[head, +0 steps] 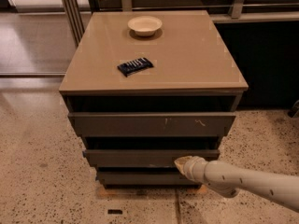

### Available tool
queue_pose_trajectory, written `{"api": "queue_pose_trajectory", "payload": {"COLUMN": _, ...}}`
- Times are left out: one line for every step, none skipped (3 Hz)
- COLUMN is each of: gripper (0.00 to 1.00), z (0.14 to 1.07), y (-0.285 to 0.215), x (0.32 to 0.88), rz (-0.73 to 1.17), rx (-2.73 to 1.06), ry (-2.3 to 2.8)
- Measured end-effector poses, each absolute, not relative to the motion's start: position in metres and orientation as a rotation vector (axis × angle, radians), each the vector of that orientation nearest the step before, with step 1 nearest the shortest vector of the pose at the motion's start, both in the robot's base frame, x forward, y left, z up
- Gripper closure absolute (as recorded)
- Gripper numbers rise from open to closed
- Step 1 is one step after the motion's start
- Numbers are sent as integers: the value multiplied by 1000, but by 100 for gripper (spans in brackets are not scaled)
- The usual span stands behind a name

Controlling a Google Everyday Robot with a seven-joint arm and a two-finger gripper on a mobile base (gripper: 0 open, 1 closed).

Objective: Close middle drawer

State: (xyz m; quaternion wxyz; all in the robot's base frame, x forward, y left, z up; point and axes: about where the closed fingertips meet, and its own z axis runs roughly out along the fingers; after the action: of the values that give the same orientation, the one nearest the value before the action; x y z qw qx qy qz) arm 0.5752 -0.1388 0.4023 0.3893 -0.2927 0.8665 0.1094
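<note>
The middle drawer [135,157] is the plain grey-brown front, second of three under the tan cabinet top [187,55]. It stands out a little beyond the cabinet, with a dark gap above it. My gripper [181,163] comes in from the lower right on a white arm, and its tip is against the right part of that drawer front. The top drawer [149,124], with white scratch marks, sits above it. The lowest drawer [135,176] is below and set further back.
A cream bowl [145,25] and a dark snack packet [135,66] lie on the cabinet top. Speckled floor surrounds the cabinet. Metal posts [72,13] stand at the back left, a dark wall panel at the right.
</note>
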Motion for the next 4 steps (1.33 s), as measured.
{"api": "queue_pose_trajectory", "payload": {"gripper": 100, "z": 405, "y": -135, "x": 592, "rz": 279, "rx": -753, "ry": 2155}}
{"api": "queue_pose_trajectory", "payload": {"gripper": 100, "z": 405, "y": -134, "x": 592, "rz": 278, "rx": -754, "ry": 2149}}
{"api": "queue_pose_trajectory", "payload": {"gripper": 100, "z": 396, "y": -135, "x": 586, "rz": 302, "rx": -787, "ry": 2203}}
{"api": "queue_pose_trajectory", "payload": {"gripper": 100, "z": 383, "y": -151, "x": 552, "rz": 341, "rx": -719, "ry": 2328}}
